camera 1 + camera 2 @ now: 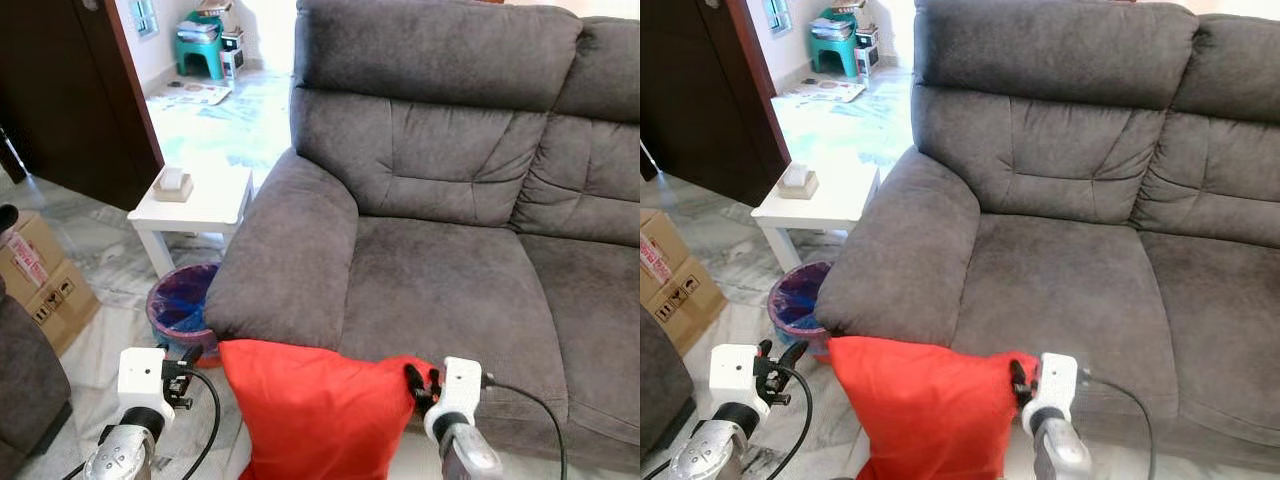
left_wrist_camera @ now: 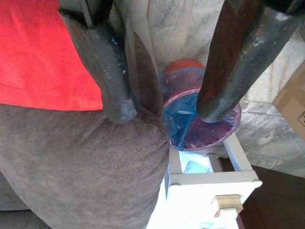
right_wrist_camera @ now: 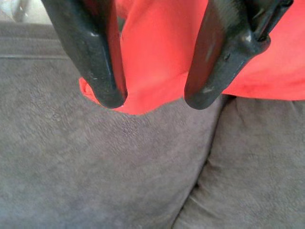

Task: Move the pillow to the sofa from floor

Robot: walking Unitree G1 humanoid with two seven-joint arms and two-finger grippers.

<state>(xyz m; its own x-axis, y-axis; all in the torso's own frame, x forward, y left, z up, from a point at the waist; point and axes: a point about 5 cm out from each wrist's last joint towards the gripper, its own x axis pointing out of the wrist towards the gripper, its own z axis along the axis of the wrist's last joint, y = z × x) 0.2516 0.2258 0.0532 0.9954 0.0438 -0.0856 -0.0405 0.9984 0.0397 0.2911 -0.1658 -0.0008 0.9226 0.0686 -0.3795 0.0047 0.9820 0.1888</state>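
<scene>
A red pillow (image 1: 310, 410) fills the lower middle of the left eye view, upright against the front of the grey sofa (image 1: 450, 200). Its top edge sits just under the sofa's armrest (image 1: 285, 255) and level with the front of the seat cushion (image 1: 440, 290).

The right hand (image 1: 421, 385) is at the pillow's upper right corner, near the lower middle of the frame. In the right wrist view its two black fingers (image 3: 102, 57) stand apart with the red corner between them, over the grey seat; whether they press the fabric cannot be told.

The left hand (image 1: 185, 362) hangs at the lower left of the frame, just beside the pillow's left edge, apart from it. Its fingers (image 2: 109, 71) are spread and hold nothing.

Past the armrest, a purple bin with a blue liner (image 1: 180, 303) stands on the marble floor in front of a small white desk (image 1: 205, 205) that carries a small box (image 1: 172, 184). A cardboard box (image 1: 40, 280) sits at the left edge.
</scene>
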